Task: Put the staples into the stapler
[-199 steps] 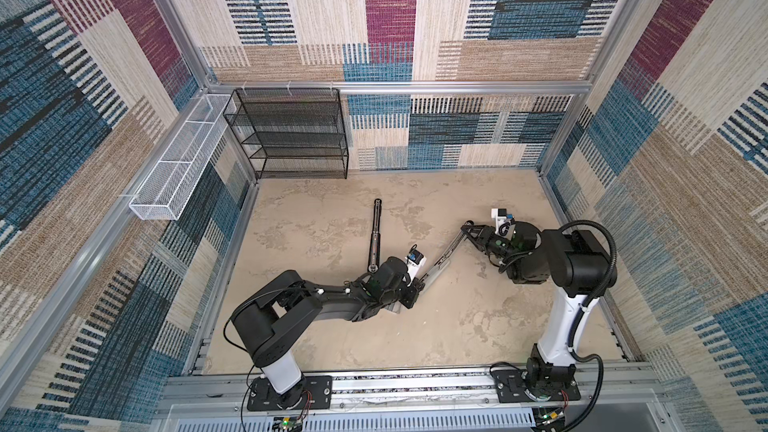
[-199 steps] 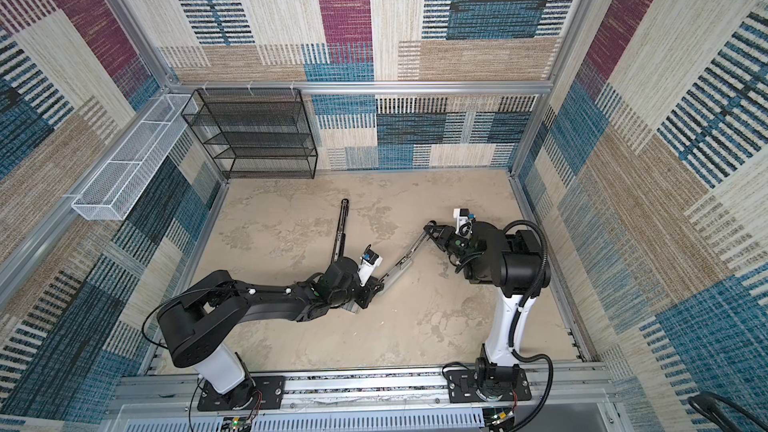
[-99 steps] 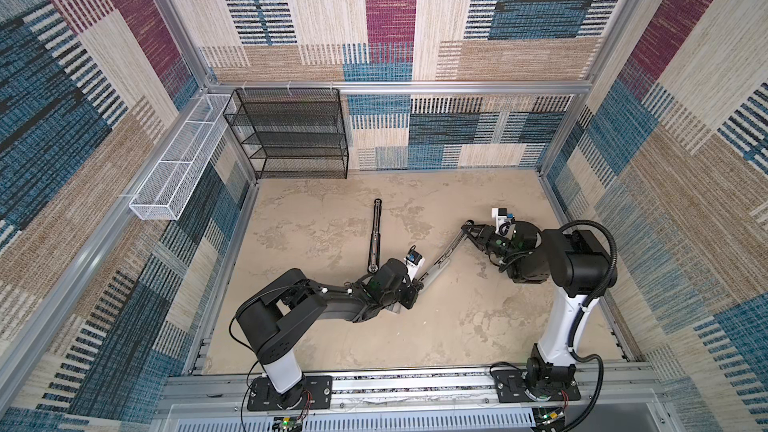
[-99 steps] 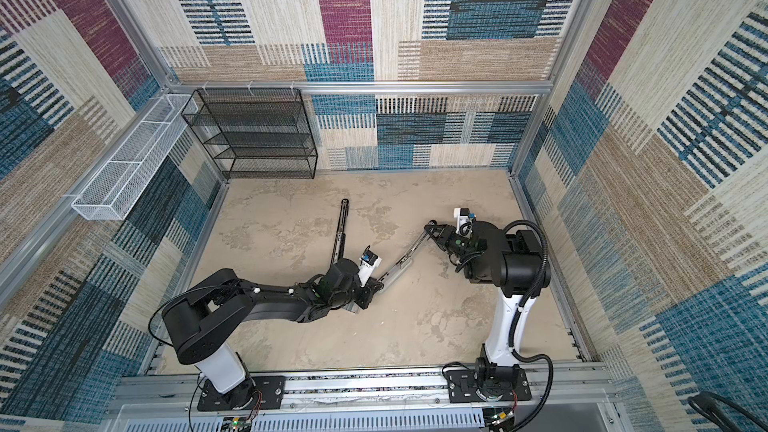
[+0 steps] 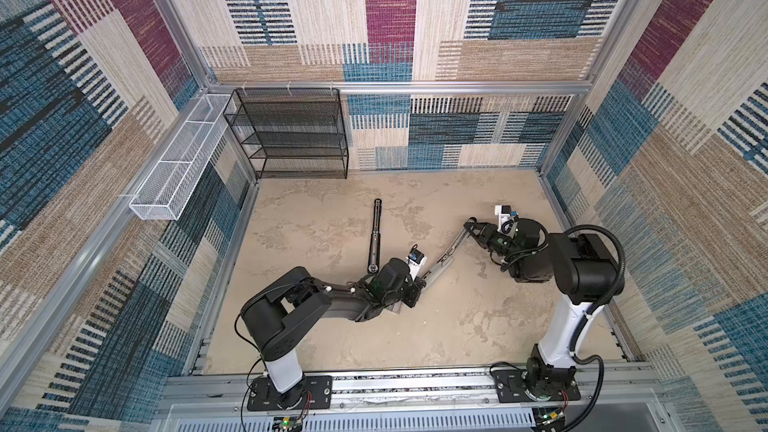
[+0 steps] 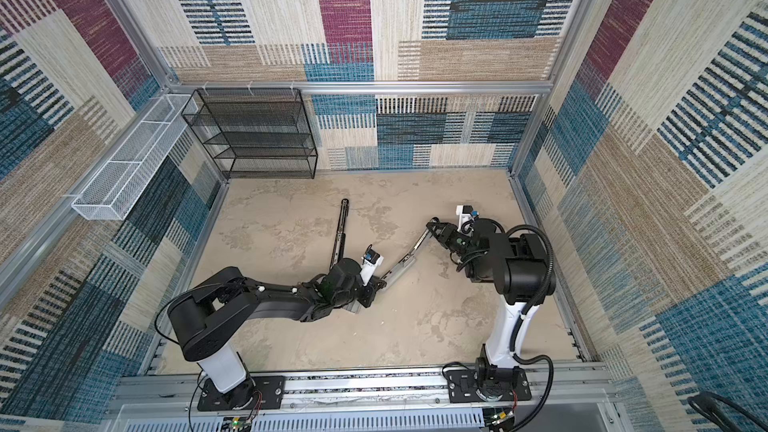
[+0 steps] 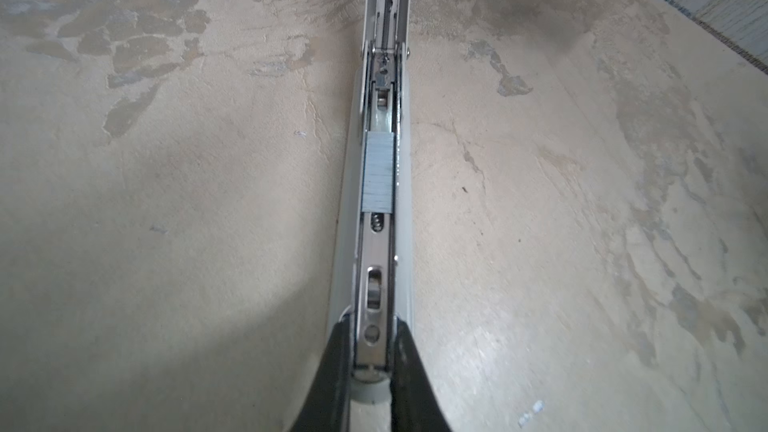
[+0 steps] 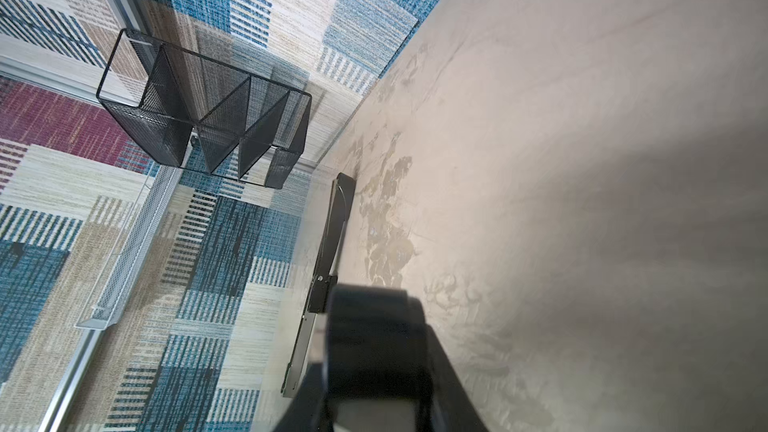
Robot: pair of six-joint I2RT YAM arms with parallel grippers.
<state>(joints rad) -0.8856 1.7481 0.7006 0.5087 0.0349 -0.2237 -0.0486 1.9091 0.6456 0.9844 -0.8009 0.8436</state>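
Closing further, left jaws clamp stapler (image 7: pixel 375 284) rail; staples (image 7: pixel 378 172) inside; right jaws unclear.

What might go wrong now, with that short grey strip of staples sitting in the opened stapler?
1. The grey strip of staples sits uncovered midway along the open silver metal stapler channel; a jolt might tip it out.
2. The left gripper pinches only the channel's end, so it may slip or twist.
3. The right gripper seems to hold the silver stapler lid open; letting go early might close it crookedly on the strip.
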